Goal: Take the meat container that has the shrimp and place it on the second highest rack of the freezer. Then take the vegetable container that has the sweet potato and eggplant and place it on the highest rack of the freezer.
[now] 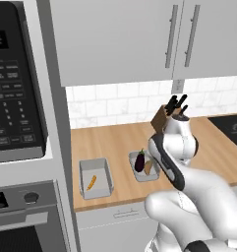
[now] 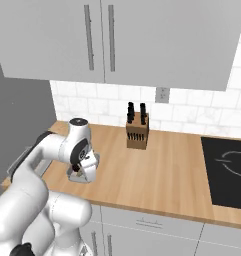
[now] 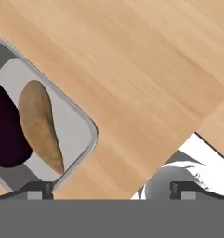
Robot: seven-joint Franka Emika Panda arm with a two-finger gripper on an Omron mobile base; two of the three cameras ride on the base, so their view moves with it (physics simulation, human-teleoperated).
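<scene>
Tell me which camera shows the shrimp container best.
The left base view: the shrimp container sits whole on the counter, shrimp visible inside. In the right base view the arm hides most of it.

eggplant point(image 3: 6, 125) cropped, claw point(image 3: 111, 188) tips barely visible

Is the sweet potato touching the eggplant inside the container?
Touching. In the hand view the sweet potato lies against the eggplant with no gap between them, inside the container.
</scene>
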